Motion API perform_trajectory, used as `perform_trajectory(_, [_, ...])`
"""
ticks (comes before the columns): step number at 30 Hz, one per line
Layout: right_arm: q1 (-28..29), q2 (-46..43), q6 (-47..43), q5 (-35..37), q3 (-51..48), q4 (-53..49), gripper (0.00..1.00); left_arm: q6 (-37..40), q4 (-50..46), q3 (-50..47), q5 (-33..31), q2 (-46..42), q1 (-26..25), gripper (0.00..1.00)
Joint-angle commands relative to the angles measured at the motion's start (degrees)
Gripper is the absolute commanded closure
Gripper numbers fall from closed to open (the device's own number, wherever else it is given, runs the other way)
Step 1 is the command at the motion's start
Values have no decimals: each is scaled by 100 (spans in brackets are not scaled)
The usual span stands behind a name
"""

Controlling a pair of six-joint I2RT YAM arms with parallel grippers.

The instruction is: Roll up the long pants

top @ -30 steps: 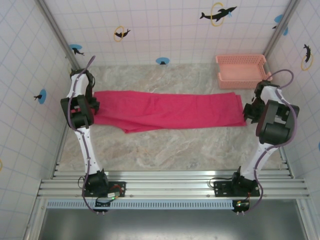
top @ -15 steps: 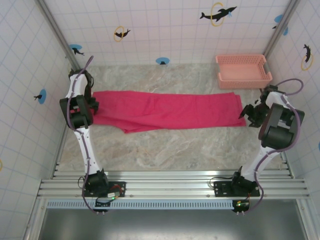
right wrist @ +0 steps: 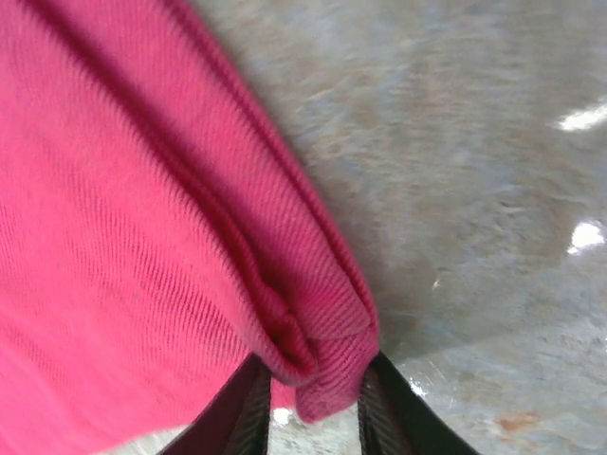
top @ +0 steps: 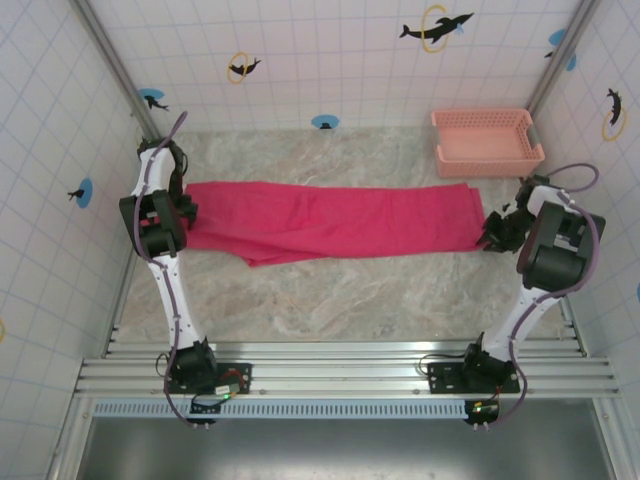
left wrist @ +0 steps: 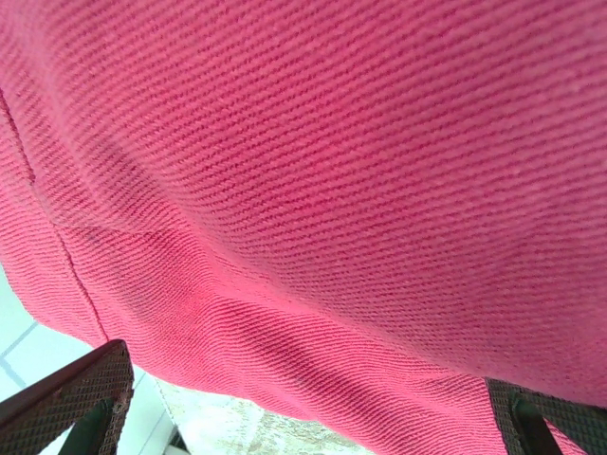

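The long pants lie flat across the marble table, a long magenta-red strip running left to right. My left gripper rests at their left end, jaws open wide. In the left wrist view the twill cloth spreads just ahead of the two fingertips, with nothing pinched between them. My right gripper is at the right end of the pants. In the right wrist view it is shut on the folded corner of the cloth, which bunches between the dark fingers.
A salmon-pink lattice basket stands at the back right, just behind the right gripper. Tiled walls close in on both sides. Bare marble table stretches in front of the pants, down to the metal rail at the near edge.
My right gripper moved left onto the pants' right end and closed on the corner. The left arm and the pants have stayed still.
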Motion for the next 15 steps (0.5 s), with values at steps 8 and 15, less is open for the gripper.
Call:
perform_trajectory(8, [191,-833,386,522,-416,1111,100,-880,47,-890,1523,-1509,-943,3])
perform_trajectory(15, [584,-1746,800,1039,-612,1630,100,-2346,1510,-1875,3204,-2678,-2388,3])
